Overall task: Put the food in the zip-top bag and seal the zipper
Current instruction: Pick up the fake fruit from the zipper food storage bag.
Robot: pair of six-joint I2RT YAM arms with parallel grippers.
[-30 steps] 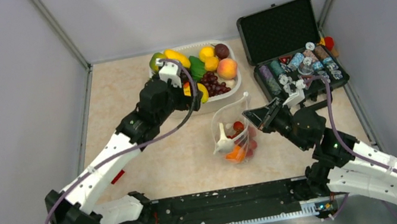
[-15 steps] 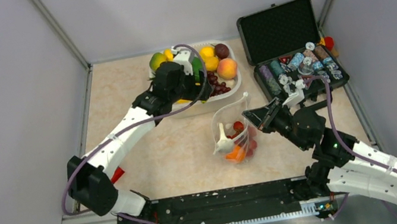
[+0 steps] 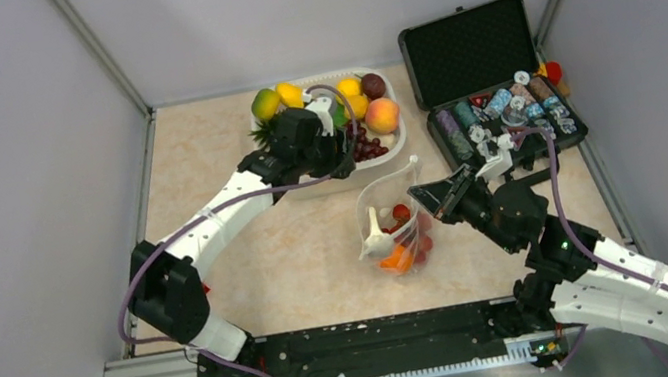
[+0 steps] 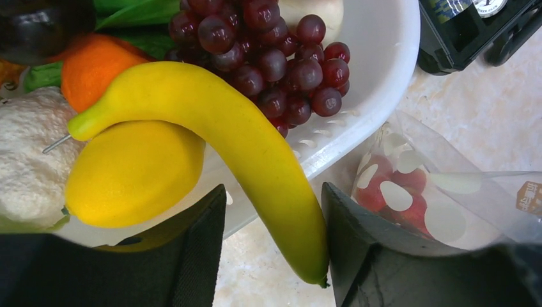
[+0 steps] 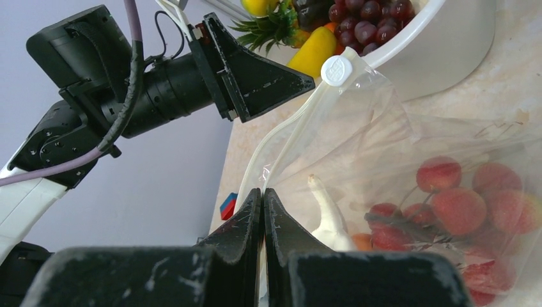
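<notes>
Now the left gripper (image 4: 273, 198) is spread around the banana (image 4: 211, 109), and the right gripper (image 5: 263, 195) pinches the zip-top bag (image 5: 396, 134).

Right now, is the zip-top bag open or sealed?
Open: the zip-top bag gapes at the mouth, its zipper strips stand apart, and the right tool pinches one edge.

A white tub (image 3: 401, 134) is sitting at the far end of a beige marbled table (image 3: 194, 160), while a black case (image 3: 468, 48) is lying open just to its right (lid propped back), rows of round chips (image 3: 499, 106) filling its tray; grey walls (image 3: 8, 200) are enclosing the scene.
</notes>
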